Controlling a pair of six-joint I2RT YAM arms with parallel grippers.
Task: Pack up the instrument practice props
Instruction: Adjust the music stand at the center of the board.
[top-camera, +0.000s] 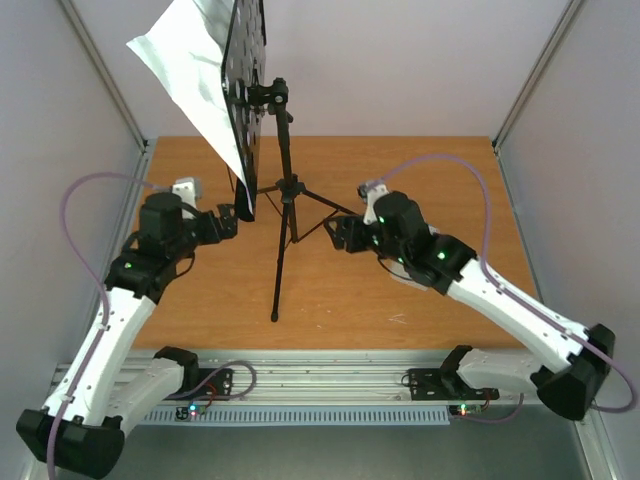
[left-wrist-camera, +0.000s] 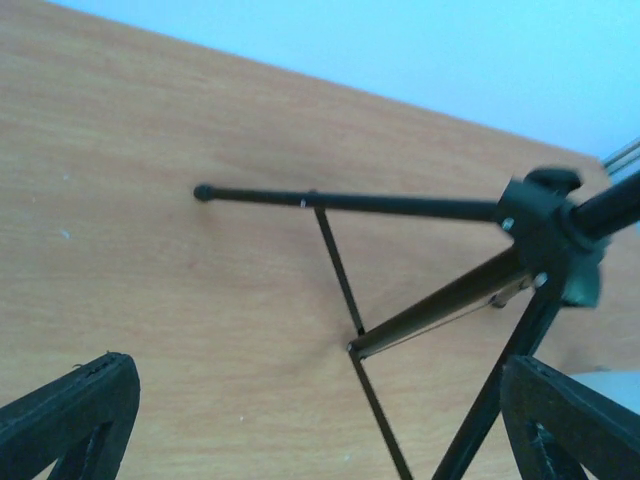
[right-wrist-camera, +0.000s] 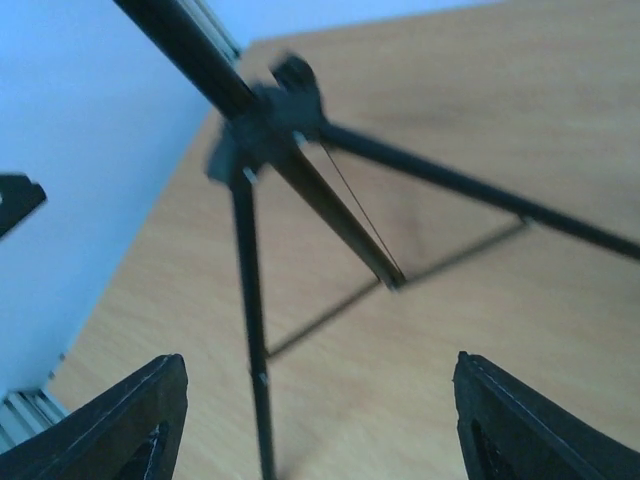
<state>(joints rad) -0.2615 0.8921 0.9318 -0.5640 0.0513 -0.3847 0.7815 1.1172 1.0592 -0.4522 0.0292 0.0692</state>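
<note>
**STAND POSITION AND HAND STATE**

The tall black metal tripod music stand (top-camera: 284, 215) stands upright on the light brown wooden bench (top-camera: 450, 300), left of centre. Its three legs are spread. One foot points toward the near edge and the other two toward the far side. At the top of the pole, the black round-holed desk (top-camera: 247, 90) is turned nearly edge-on to the top camera. The white printed sheet of music (top-camera: 190, 60) lies against the left face of the desk and juts out beyond it to the left.

The left hand (top-camera: 232, 218) sits just left of the pole, close under the lower edge of the desk. In the left wrist view, this hand (left-wrist-camera: 318, 400) has its black fingers (left-wrist-camera: 70, 420) spread wide apart. The tripod hub (left-wrist-camera: 545, 215), a leg and the thin braces show beyond the gap, and nothing is clamped.

The right hand (top-camera: 336, 232) sits just right of the pole, beside a rear leg. In the right wrist view, this hand (right-wrist-camera: 318, 400) has its fingers (right-wrist-camera: 540, 420) well apart. The hub (right-wrist-camera: 265, 120) and legs show beyond them, blurred, and no contact is visible.

The stand is between the two hands. Lilac cables (top-camera: 80, 215) loop from both arms. A grey aluminium rail (top-camera: 330, 380) carries the arm bases at the near edge of the bench.
</note>
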